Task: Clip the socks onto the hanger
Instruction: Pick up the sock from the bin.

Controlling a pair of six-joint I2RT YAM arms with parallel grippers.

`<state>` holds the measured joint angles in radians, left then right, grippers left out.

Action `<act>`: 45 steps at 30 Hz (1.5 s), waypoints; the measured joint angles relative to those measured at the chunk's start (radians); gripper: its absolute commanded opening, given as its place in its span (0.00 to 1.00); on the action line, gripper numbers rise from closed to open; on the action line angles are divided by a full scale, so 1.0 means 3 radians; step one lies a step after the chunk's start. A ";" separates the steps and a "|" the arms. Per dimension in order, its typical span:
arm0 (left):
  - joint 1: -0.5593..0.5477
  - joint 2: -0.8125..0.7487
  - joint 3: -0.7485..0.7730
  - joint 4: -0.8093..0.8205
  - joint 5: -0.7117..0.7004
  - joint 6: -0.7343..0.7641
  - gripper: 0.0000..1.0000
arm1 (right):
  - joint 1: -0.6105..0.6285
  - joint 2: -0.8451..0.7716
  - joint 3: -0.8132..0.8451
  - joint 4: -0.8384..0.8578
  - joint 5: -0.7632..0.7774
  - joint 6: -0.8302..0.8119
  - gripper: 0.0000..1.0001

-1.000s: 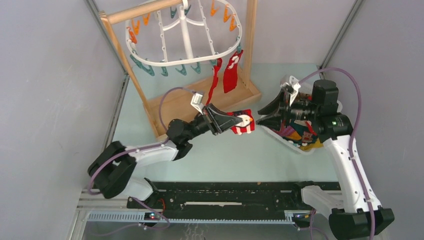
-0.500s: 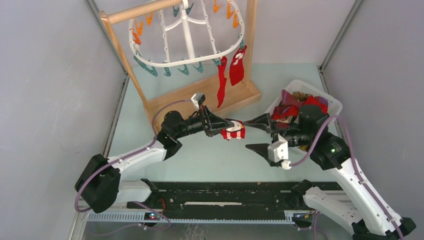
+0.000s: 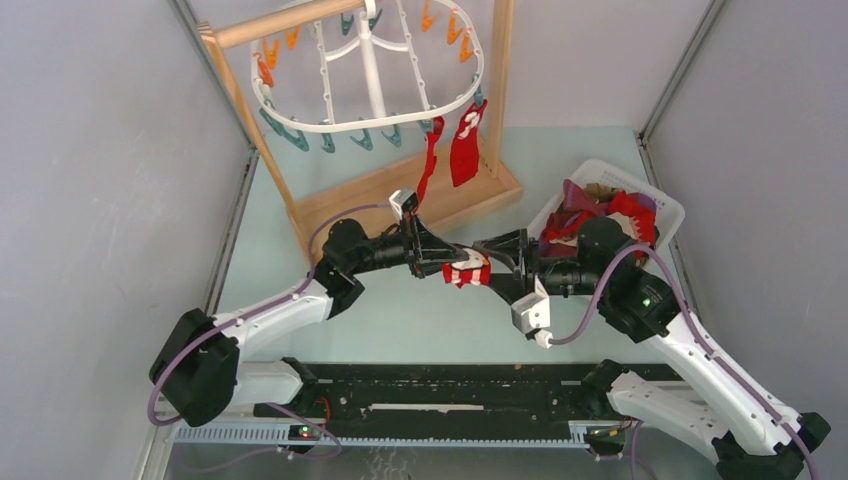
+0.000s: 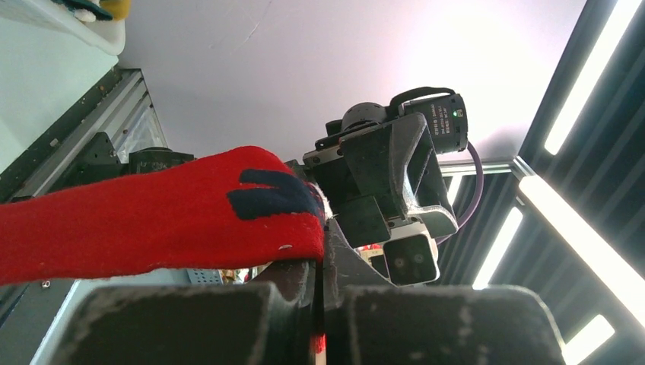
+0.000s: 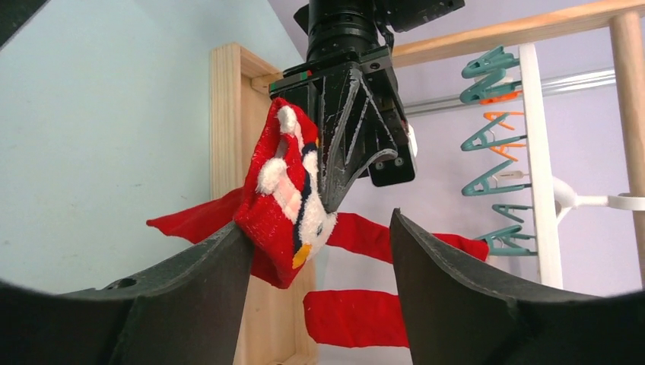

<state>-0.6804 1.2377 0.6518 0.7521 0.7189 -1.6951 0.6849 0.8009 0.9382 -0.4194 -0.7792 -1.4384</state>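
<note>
A red sock with a white penguin face (image 3: 468, 270) hangs above the table, and my left gripper (image 3: 450, 264) is shut on it. In the left wrist view the sock (image 4: 152, 220) drapes left from the shut gripper (image 4: 320, 268). My right gripper (image 3: 497, 264) stands open right of it. In the right wrist view the sock (image 5: 283, 205) sits between the spread fingers (image 5: 205, 289), its red edge against the left one. The white oval hanger (image 3: 330, 125) hangs at the back with teal clothespins (image 3: 362, 140). Two red socks (image 3: 466, 140) hang clipped at its right end.
The hanger hangs from a wooden stand with a tray base (image 3: 350, 215) at the back centre. A white basket (image 3: 664, 207) with several more socks sits on the right. Grey walls close in both sides. A black rail (image 3: 450, 385) runs along the near edge.
The right arm has swung from the basket to the sock, its open fingers now around the sock's end. The left arm shifted slightly with the sock, still gripping it.
</note>
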 measured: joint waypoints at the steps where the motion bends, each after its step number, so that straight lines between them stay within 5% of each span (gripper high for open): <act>1: 0.0000 -0.0001 0.0000 0.0000 0.0003 0.0000 0.00 | 0.0011 0.0005 0.0000 0.0025 0.0025 -0.0005 0.68; 4: -0.0010 -0.0006 0.0000 0.0001 0.0008 -0.0001 0.00 | 0.0042 0.0017 -0.0001 0.0078 0.0053 -0.0031 0.56; 9: -0.0017 -0.0006 0.0000 0.0000 0.0009 -0.0001 0.05 | 0.0097 0.0027 -0.0003 0.0107 0.0057 -0.0088 0.12; 13: -0.0017 -0.0006 0.0000 0.0003 0.0008 -0.0027 0.30 | 0.0140 0.0027 -0.0003 0.0088 0.0045 -0.0085 0.00; 22: -0.0001 -0.0309 -0.0159 0.0126 -0.0126 0.0216 0.65 | 0.0076 -0.0127 -0.0008 0.0093 -0.0192 0.0956 0.00; 29: 0.0048 -0.1472 -0.0341 -0.0704 -0.0661 0.1826 0.79 | -0.0439 -0.0271 -0.0136 0.0566 -0.0557 0.2605 0.00; 35: -0.0220 -0.2054 -0.0244 -0.1153 -0.1036 0.3436 0.79 | -0.0547 -0.0310 -0.0350 0.0717 -0.0764 0.3104 0.00; 45: -0.0671 -0.1076 0.0839 -0.2364 -0.0978 0.5008 0.65 | -0.0502 -0.0327 -0.0443 0.0600 -0.0912 0.2996 0.00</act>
<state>-0.8818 0.9150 0.9035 0.0429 0.4255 -0.1928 0.5343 0.7029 0.8055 -0.2394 -1.0527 -0.5396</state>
